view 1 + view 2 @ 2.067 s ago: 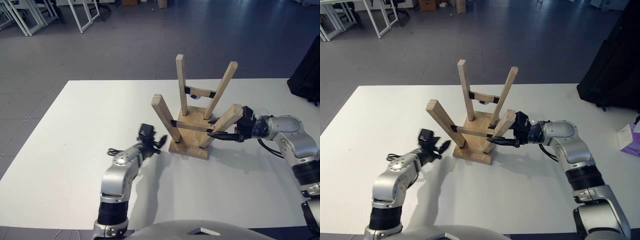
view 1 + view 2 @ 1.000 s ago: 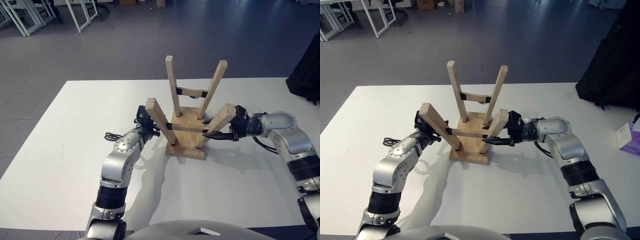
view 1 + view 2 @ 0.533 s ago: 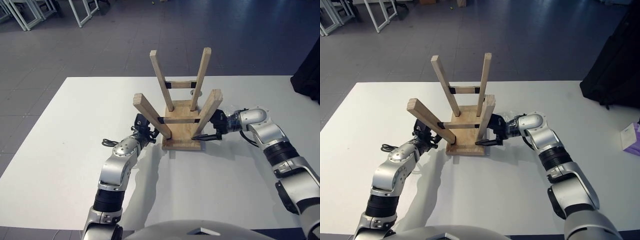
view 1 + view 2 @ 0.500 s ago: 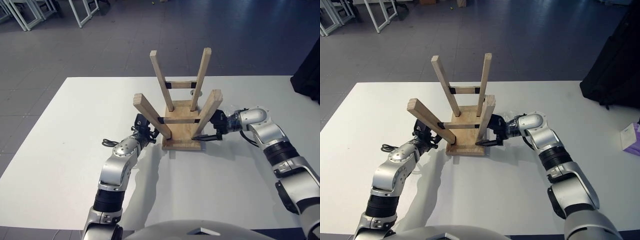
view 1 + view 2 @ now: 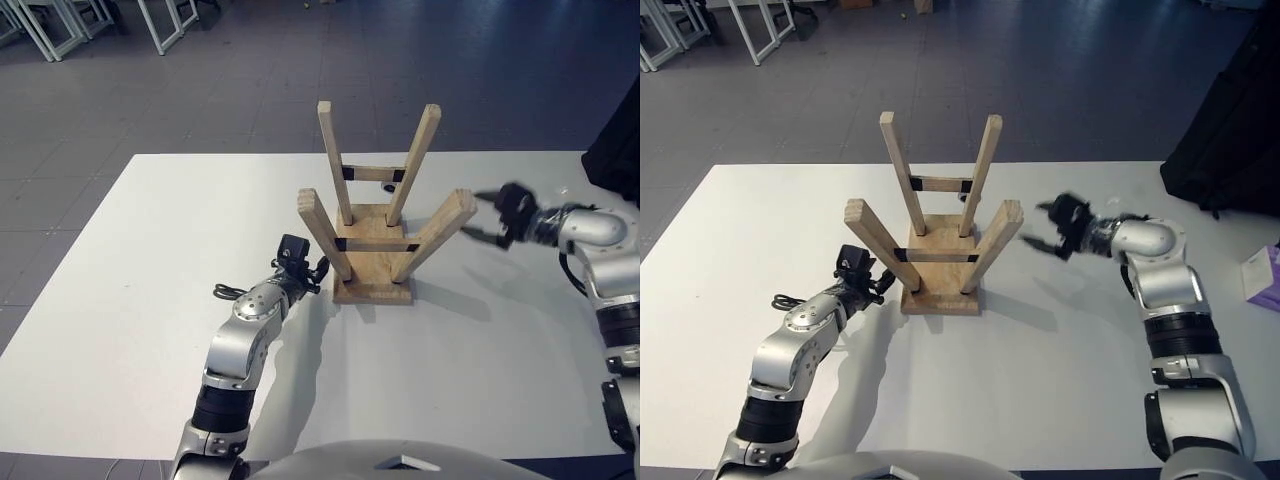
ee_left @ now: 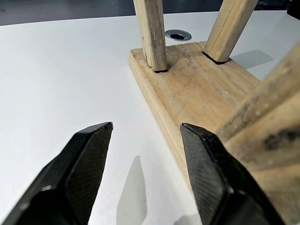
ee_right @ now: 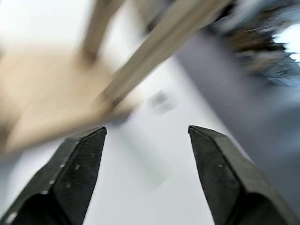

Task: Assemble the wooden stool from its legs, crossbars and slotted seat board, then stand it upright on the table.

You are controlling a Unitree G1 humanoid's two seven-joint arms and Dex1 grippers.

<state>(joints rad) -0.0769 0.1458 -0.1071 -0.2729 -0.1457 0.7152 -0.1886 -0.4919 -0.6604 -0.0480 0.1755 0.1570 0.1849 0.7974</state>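
Left tool (image 6: 146, 130) hangs open just beside the left edge of the seat board (image 5: 372, 291); the stool (image 5: 375, 245) rests inverted on the white surface (image 5: 140, 260), board down, four legs up, crossbars fitted; right tool (image 5: 478, 214) is open near the tip of the near right leg (image 5: 432, 238), not touching. Only the flip seems left; grip opposite legs low, close to the board; turn slowly so no joint pulls loose.

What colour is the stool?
The stool is pale wood, black at the crossbar ends; best in left eye view.
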